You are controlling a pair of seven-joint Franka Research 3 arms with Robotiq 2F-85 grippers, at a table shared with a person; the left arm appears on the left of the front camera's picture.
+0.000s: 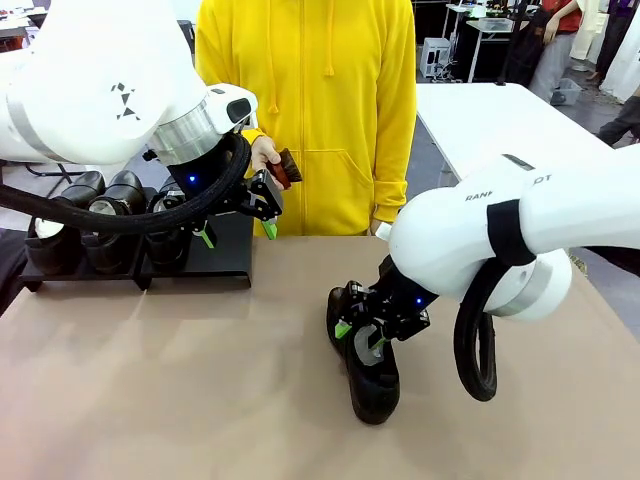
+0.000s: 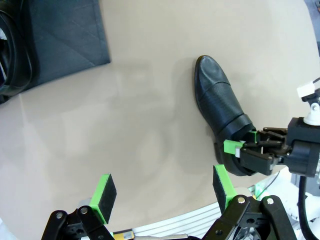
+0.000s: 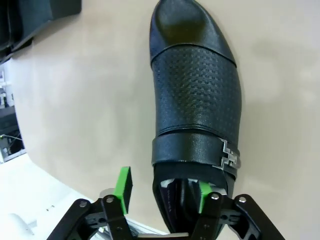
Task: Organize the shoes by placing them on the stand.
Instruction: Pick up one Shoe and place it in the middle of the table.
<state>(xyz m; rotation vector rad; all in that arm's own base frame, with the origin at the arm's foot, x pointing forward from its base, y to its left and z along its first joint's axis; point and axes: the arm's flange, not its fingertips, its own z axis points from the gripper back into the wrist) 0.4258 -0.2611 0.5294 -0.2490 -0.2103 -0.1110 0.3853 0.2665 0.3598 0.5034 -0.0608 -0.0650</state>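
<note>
One black shoe (image 1: 368,375) lies on the tan table, toe toward the far edge; the right wrist view shows its dimpled leather and silver buckle (image 3: 197,95). My right gripper (image 1: 362,338) is open at its heel opening, with one green pad inside the shoe and the other outside (image 3: 124,186), a gap still showing to the wall. The black stand (image 1: 225,252) at the far left carries three shoes (image 1: 115,215), and its right end is bare. My left gripper (image 1: 240,232) hangs open and empty over that end; in its wrist view (image 2: 162,192) the shoe (image 2: 217,95) lies ahead.
A person in a yellow hoodie (image 1: 305,100) stands at the far edge, one hand holding a small reddish-brown object (image 1: 286,168) close behind my left gripper. Bare tan tabletop (image 1: 180,380) spreads across the front left. The stand's corner (image 2: 65,35) sits at the left wrist view's upper left.
</note>
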